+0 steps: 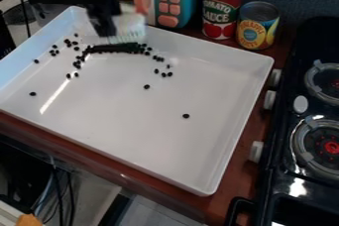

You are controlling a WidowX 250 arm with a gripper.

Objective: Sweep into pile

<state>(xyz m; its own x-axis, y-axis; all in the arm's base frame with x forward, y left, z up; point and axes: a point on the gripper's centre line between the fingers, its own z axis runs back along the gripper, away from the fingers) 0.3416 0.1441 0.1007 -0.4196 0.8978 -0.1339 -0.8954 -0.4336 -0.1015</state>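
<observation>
Camera view: the claw [104,28] grips the brush; brush [130,30] looks light, best held high; beans [186,116] may roll.

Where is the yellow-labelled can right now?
The yellow-labelled can stands at the camera view's upper right, between the red-labelled can and the stove, beyond the white tray.

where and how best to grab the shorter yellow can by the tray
Likely from above, gripping the upper body of the yellow can front and back: it stands upright with a round wall, and the taller red can stands close at one side, leaving little finger room.
</observation>
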